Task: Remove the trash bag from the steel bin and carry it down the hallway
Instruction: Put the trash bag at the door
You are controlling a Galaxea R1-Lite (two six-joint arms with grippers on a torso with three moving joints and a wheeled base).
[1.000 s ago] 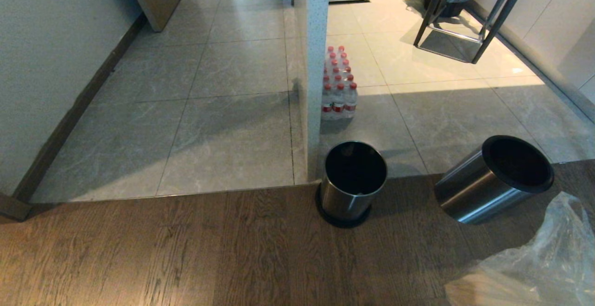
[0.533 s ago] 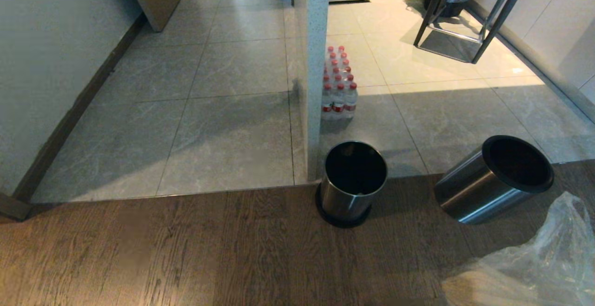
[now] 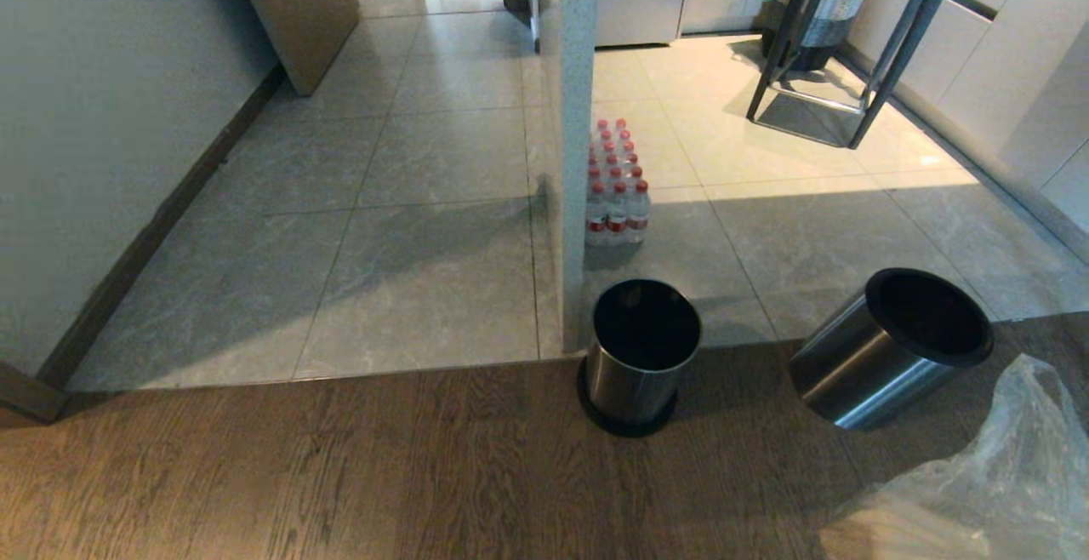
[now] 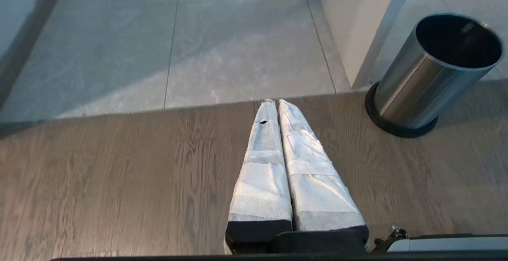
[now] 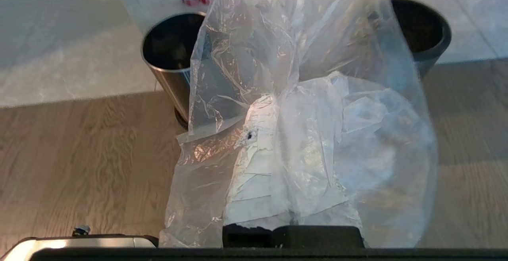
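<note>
Floor: brown wood planks (image 3: 340, 466) in the foreground meet glossy grey tiles (image 3: 425, 288) along a straight edge.
Room: a white speckled pillar (image 3: 576, 160) stands at that edge and carries a slab across the top of the head view; left of it the hallway (image 3: 408, 117) runs away between a pale wall with a dark baseboard and a brown door panel (image 3: 298, 7).
Right side: sunlit tiles, pale cabinets and a dark metal stool frame (image 3: 842, 58).
Left pincer (image 4: 276, 102): white-wrapped fingers pressed together, closed, holding nothing, hanging over the planks near the tile edge.
Right pincer (image 5: 274, 106): closed on the trash bag (image 5: 301, 106), whose clear plastic is draped over and around the wrapped fingers; the exact pinch point is hidden by the film.
Trash bag, place: out of any bin, bunched at the lower right corner of the head view above the planks, beside the right-hand bin.
Bag contents: none visible.
Steel bins: two. One (image 3: 640, 356) stands upright on a black base ring at the foot of the pillar; the other (image 3: 889, 347), with a black rim ring, stands upright to its right. Both look dark and empty inside.
Bottle packs: one shrink-wrapped pack of red-capped bottles (image 3: 617, 194) on the tiles, against the pillar's right side.
Stools: one.
</note>
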